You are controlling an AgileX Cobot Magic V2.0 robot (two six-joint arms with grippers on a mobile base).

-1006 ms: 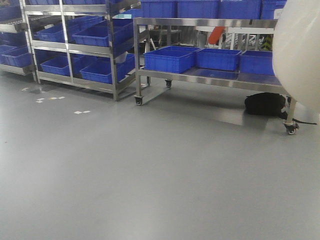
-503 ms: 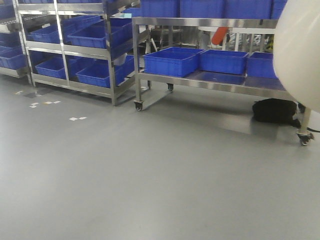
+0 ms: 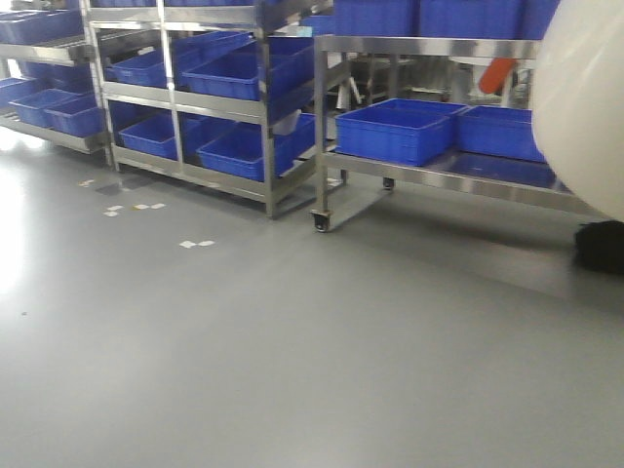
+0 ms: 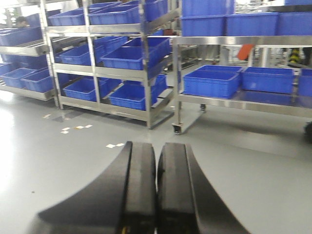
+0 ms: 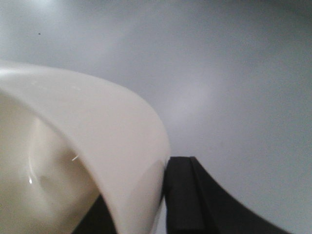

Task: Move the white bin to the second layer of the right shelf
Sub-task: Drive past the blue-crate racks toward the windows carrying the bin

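While pinched at the rim, held clear of the grey floor by the right hand: the white bin. Clenched across the cream wall, with one black finger on the outside and only a dark sliver of the other showing on the inner side. Looms in the front view as a pale curved bulk at the right edge, nearer the camera than everything else, touching neither shelf nor floor.

On the other side, clenched on nothing: the left hand, both black fingers pressed side by side, aimed over the floor toward the shelving.

Farther back, tall steel racks loaded with blue crates on sloping levels. Just to their right, a wheeled steel cart with more blue crates on its lower deck and on top. Low by the cart's right end, a black bag, partly cut off. Behind the cart, an orange-red object, too blurred to name. Before the racks, small white tape marks stuck to the floor.
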